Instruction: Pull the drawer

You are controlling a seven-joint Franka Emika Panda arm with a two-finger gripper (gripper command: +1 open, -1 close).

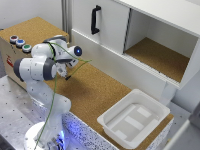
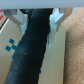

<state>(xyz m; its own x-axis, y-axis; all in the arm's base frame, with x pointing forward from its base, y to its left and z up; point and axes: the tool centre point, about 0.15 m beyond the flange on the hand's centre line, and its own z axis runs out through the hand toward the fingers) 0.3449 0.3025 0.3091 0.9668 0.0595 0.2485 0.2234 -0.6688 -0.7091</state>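
Gripper [image 2: 38, 20] seen close in the wrist view: two pale fingers [image 2: 56, 22], one on each side of a broad dark bar [image 2: 32, 50]. Straddles that bar, finger edges meeting it in the blur; cannot tell whether clamped tight or merely set around it. Beside the bar, on one side a tan surface with small blue marks [image 2: 10, 47], on the other cork.

Drawer not told apart as such in either view; only the dark bar between the fingers shows.

In the exterior view, white arm [image 1: 37, 67] bent low at the exterior view's left, wrist turned down in front of a cork-topped box [image 1: 30, 27] with three round buttons [image 1: 20, 43]. Hides its own gripper and the box front behind it. Cork counter [image 1: 95, 90] ahead, white tray [image 1: 107, 120] near the exterior view's right, white cabinet behind with a black door handle [image 1: 95, 20] and an open compartment [image 1: 160, 57].
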